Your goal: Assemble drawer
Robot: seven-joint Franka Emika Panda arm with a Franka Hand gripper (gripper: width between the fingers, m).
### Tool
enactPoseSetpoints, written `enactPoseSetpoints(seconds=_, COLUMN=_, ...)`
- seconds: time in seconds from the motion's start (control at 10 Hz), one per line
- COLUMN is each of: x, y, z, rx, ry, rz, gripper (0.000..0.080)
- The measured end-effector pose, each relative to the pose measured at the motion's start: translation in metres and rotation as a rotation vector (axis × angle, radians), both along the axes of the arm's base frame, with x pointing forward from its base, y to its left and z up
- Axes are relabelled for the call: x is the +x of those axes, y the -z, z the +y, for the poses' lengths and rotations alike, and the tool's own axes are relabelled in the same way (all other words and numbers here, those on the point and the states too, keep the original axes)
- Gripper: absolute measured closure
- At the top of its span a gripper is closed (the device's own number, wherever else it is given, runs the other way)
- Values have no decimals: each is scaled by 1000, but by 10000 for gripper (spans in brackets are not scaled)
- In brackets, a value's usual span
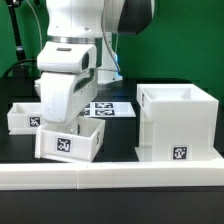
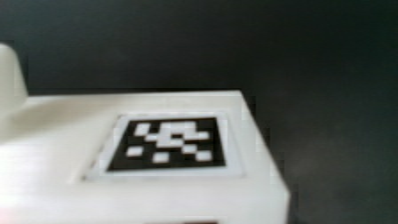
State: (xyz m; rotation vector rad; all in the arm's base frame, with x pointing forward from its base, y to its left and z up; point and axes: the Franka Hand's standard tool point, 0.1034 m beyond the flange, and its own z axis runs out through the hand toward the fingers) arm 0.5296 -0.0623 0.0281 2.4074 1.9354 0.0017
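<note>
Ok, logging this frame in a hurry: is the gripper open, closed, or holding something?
Gripper: cannot be told. It sits right at the front tray, but neither view shows its fingers.

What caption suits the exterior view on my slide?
Panda arm over the front tray, with a second tray at the exterior view's left and the tall casing at its right.

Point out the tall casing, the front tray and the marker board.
tall casing [image 1: 178, 125]: exterior view, front wall above its tag.
front tray [image 1: 86, 143]: exterior view, front wall beside its tag.
marker board [image 1: 116, 108]: exterior view, its top face.
</note>
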Motion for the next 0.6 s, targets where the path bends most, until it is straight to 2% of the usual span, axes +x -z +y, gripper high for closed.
enactPoseSetpoints(seconds=0.1, x=0, y=0, z=0, rx=-10, ry=-55, rz=3, gripper=758)
enactPoseSetpoints(seconds=0.3, x=1, y=1, z=8, rx=-28, ry=-173, rz=10, gripper=758)
enactPoseSetpoints(seconds=0.6, x=0, y=1, z=6, rx=-29, ry=-154, rz=11, gripper=757)
